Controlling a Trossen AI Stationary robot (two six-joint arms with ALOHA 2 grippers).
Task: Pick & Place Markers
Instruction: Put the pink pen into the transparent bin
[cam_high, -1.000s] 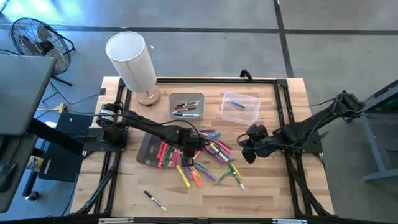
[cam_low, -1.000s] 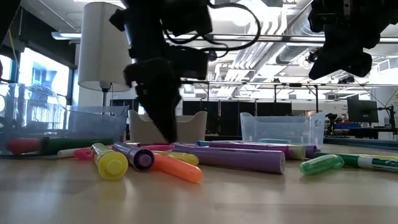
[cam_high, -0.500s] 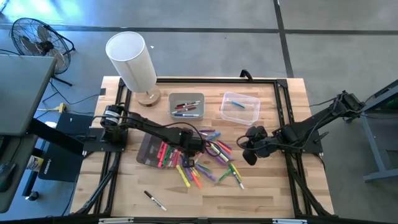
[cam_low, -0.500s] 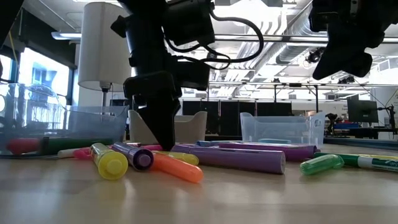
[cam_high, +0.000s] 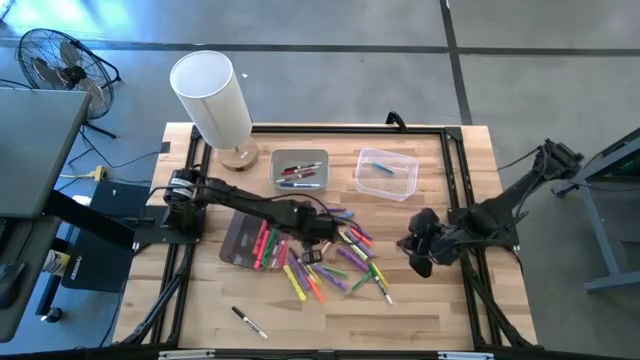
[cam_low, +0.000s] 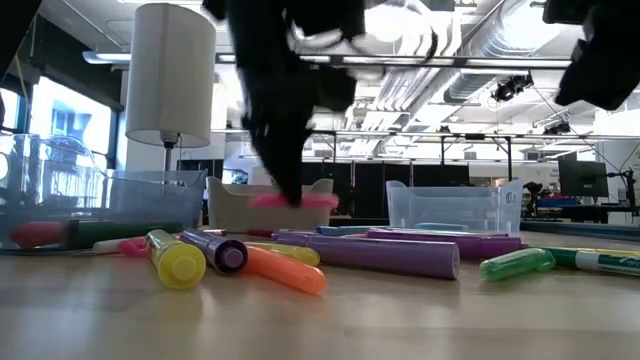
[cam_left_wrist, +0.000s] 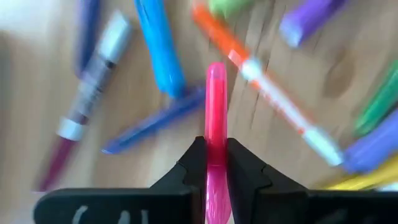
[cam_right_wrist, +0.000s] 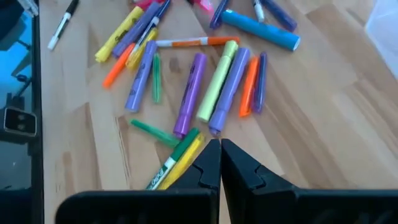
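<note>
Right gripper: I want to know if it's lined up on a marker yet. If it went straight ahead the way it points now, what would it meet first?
Judging by its wrist view, the right gripper, fingers together, points at the purple marker beside the yellow-green one. Depth is unclear, so it might touch bare table first.

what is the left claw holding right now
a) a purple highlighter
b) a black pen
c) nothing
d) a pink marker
d) The left wrist view shows the left claw shut on a pink marker pinched between its two dark fingers, and the low view shows that pink marker lifted above the pile on the table.
</note>
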